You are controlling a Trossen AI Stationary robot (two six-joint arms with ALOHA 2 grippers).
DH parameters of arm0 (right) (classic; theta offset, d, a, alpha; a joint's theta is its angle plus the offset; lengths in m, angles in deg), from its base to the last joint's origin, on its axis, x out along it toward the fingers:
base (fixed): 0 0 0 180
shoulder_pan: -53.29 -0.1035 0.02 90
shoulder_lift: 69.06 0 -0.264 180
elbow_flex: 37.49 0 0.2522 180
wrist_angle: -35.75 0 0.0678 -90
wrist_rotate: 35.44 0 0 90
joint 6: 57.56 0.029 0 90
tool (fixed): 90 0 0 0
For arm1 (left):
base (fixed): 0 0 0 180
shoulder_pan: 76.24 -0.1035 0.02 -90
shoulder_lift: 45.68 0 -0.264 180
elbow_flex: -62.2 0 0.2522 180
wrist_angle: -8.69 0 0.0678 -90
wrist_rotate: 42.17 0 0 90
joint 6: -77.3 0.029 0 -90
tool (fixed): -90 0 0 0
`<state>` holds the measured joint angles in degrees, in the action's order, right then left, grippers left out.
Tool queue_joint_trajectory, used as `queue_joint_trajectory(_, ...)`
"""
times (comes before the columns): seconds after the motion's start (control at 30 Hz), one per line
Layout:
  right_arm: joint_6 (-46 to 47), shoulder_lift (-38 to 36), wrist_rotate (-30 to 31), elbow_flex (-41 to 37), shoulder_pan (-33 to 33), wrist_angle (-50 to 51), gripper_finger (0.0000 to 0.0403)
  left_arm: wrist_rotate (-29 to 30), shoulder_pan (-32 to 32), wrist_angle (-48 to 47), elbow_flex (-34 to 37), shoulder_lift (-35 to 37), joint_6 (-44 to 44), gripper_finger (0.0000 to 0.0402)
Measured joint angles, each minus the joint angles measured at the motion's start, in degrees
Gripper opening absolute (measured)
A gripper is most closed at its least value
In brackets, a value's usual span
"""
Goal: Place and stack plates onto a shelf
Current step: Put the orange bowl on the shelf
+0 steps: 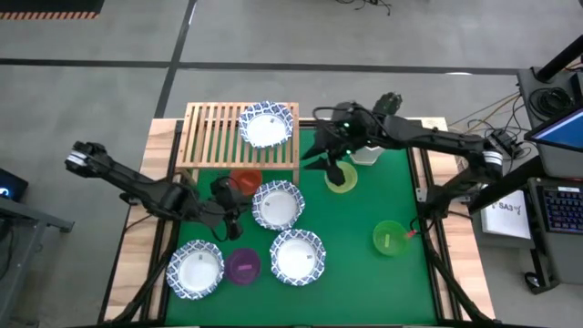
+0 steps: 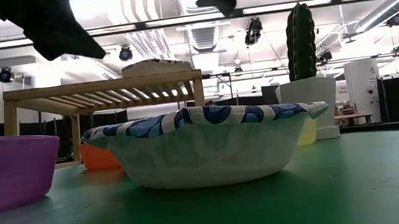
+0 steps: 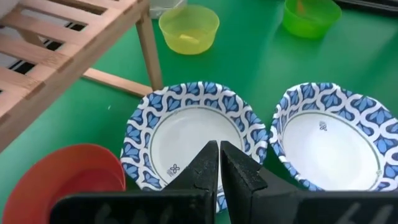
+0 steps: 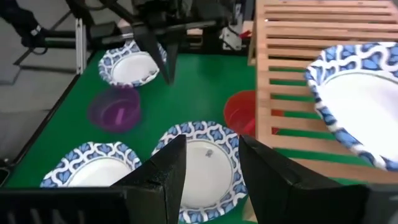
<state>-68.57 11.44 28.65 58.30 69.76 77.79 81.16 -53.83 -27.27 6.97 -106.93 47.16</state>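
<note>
The slatted wooden shelf point(image 1: 219, 137) carries one blue-rimmed plate point(image 1: 266, 124) at its right end. Three more blue-rimmed plates lie on the green table: a middle one point(image 1: 277, 204), a near one point(image 1: 297, 257) and a left one point(image 1: 195, 269). The red point(image 1: 246, 179), purple point(image 1: 243, 266), yellow-green point(image 1: 344, 180) and green point(image 1: 390, 238) dishes also rest there. My left gripper point(image 3: 219, 163) is shut and hovers raised by the middle plate's point(image 3: 186, 130) left rim. My right gripper point(image 4: 211, 168) is open and raised beside the shelf's right end, over the yellow-green dish.
A white pot with a cactus point(image 2: 301, 47) stands at the table's far edge, right of the shelf point(image 2: 103, 89). In the low view both grippers hang well above the plates. Bare green table point(image 1: 364, 282) lies toward the near right corner.
</note>
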Motion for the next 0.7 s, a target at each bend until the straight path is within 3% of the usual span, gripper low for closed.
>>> queue_joint_trajectory(0.47, 0.52, -11.64, -0.02, -22.32, -0.18, -18.08, 0.0137, -2.07, -0.02, -1.42, -0.01, -3.04, -1.31, 0.0001)
queue_joint_trajectory(0.57, 0.49, -12.54, -0.02, -26.66, -0.35, -22.67, 0.0137, -5.22, -0.42, -3.59, -0.68, -3.86, 0.21, 0.0009)
queue_joint_trajectory(0.7, 1.18, -13.31, -0.02, -30.05, -0.35, -28.16, 0.0137, -3.9, -0.54, -5.0, -1.27, -6.16, 3.55, 0.0032)
